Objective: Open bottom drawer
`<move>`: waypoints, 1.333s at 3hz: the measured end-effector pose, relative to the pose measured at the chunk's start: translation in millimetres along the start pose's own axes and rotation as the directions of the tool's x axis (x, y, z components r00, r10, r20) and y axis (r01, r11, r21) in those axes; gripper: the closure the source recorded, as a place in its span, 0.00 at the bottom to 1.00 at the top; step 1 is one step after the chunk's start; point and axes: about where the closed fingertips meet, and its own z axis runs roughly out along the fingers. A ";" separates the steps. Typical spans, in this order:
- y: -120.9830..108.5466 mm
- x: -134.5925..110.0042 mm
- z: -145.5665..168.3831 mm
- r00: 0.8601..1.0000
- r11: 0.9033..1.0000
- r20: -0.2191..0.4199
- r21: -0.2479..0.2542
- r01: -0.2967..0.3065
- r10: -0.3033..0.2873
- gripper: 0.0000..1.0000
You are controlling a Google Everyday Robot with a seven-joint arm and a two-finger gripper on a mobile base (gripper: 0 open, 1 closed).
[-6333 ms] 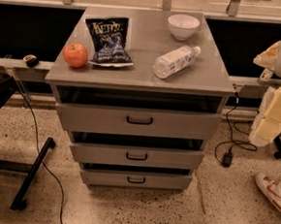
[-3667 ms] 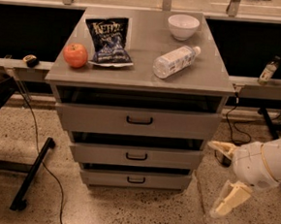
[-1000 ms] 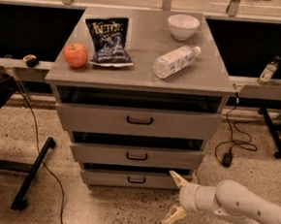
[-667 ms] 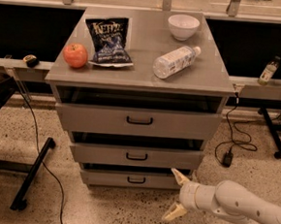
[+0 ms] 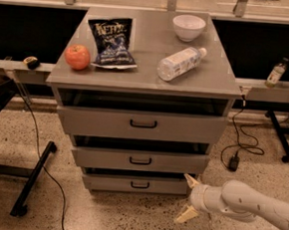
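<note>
The bottom drawer is the slim grey front lowest in the cabinet, with a small black bar handle at its centre. It sits nearly flush with the cabinet. My gripper reaches in from the lower right on a white arm, low above the floor, just right of the drawer's right end. Its two pale fingers are spread apart, one fingertip up near the drawer's corner and the other lower down. It holds nothing.
Above are the middle drawer and the top drawer. On the cabinet top lie an apple, a chip bag, a water bottle and a white bowl. Cables and a black stand leg lie on the floor.
The arm came down from the upper right to floor level beside the bottom drawer. Over the last second the gripper crept slightly up and right; the drawers have not moved.
</note>
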 end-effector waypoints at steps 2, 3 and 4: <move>-4.1 130.4 27.8 0.991 0.993 -0.071 0.008 -0.116 0.117 0.00; -7.1 135.3 32.4 0.990 0.992 -0.069 0.014 -0.123 0.123 0.00; -3.8 129.9 40.9 0.993 0.996 -0.080 0.001 -0.087 0.087 0.00</move>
